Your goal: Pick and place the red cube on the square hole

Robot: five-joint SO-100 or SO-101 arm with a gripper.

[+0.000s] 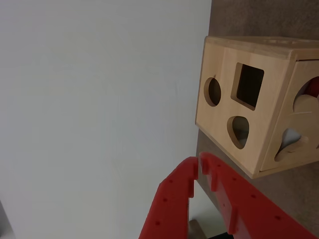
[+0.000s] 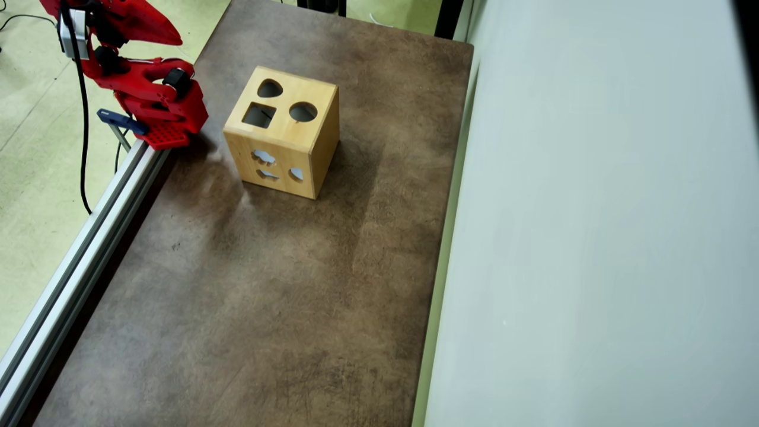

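Wrist view, nearest first: gripper (image 1: 198, 167) is coming in from 6 o'clock, its two red fingers (image 1: 169, 204) meeting at the tips with only a hairline slit between them, nothing clamped in there. Just past the tips, toward 1 o'clock, the wooden box (image 1: 271, 144) is sitting on the brown table (image 1: 299, 199), with the pale wall (image 1: 99, 109) filling the whole left side of that view. The face turned toward the camera is showing three cut-outs: the square hole (image 1: 248, 85) at the top, a round cut-out (image 1: 213, 91) at its 9 o'clock, a teardrop cut-out (image 1: 239, 131) at its 6 o'clock. Red cube isn't showing as a free block in either view; a bit of red is peeking through a side cut-out at the right edge (image 1: 313, 87), can't tell what it is. Overhead view: the arm (image 2: 142, 95) is sitting folded at the 10 o'clock corner, clamped to the aluminium rail (image 2: 77, 249), well apart from the hole. The box is standing at the arm's 3 o'clock, square hole (image 2: 259, 115) facing up, dark inside.
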